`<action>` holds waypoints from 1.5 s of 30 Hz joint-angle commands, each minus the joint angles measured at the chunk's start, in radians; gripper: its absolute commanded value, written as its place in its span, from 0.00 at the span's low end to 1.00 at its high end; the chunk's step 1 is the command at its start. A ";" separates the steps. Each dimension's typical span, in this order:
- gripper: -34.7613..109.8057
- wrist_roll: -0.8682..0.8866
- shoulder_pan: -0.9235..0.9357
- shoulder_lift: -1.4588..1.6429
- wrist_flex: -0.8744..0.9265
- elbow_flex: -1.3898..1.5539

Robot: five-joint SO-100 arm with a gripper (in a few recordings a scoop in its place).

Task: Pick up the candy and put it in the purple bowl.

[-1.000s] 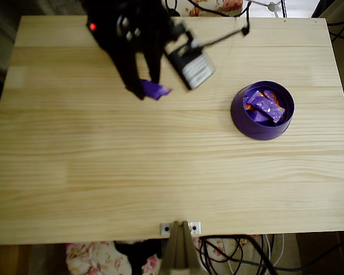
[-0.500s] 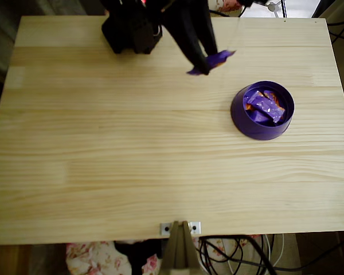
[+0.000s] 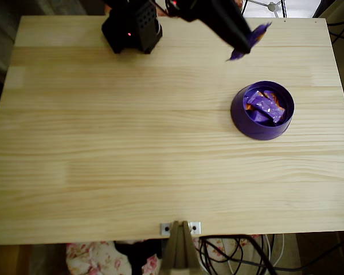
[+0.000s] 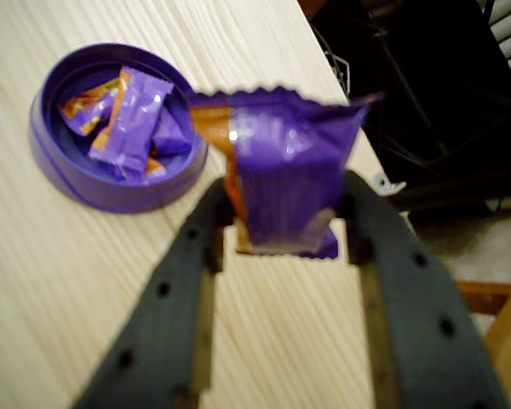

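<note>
Candy (image 4: pixel 281 170) in gripper (image 4: pixel 281 230), beside purple bowl (image 3: pixel 239 114)

No readable text, labels, brand names, numbers or signs appear anywhere; print on the candy (image 4: pixel 281 170) wrapper is too blurred.

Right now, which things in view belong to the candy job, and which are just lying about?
Job:
- shiny purple-wrapped candy, pinched in the black pincer
- round deep-purple plastic bowl, already holding several candies of the same kind

Just there:
- pale wooden table
- black arm base at the table's far edge
- cables below the near edge
</note>
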 commanded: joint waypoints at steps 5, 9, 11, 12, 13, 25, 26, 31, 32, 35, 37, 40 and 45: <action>0.24 0.052 -0.098 -0.040 -0.167 0.020; 0.24 0.058 -0.135 -0.118 -0.235 0.018; 0.24 0.060 -0.158 -0.156 -0.273 0.020; 0.24 0.057 -0.169 -0.178 -0.291 0.020; 0.24 0.054 -0.176 -0.202 -0.301 0.020; 0.24 0.112 -0.204 -0.456 -0.344 -0.055; 0.24 0.114 -0.204 -0.469 -0.344 -0.061; 0.24 0.112 -0.192 -0.549 -0.330 -0.132; 0.24 0.112 -0.189 -0.563 -0.327 -0.146; 0.24 0.126 -0.187 -0.595 -0.350 -0.158; 0.24 0.130 -0.190 -0.621 -0.374 -0.167; 0.24 0.132 -0.192 -0.678 -0.383 -0.209; 0.24 0.133 -0.209 -0.767 -0.420 -0.272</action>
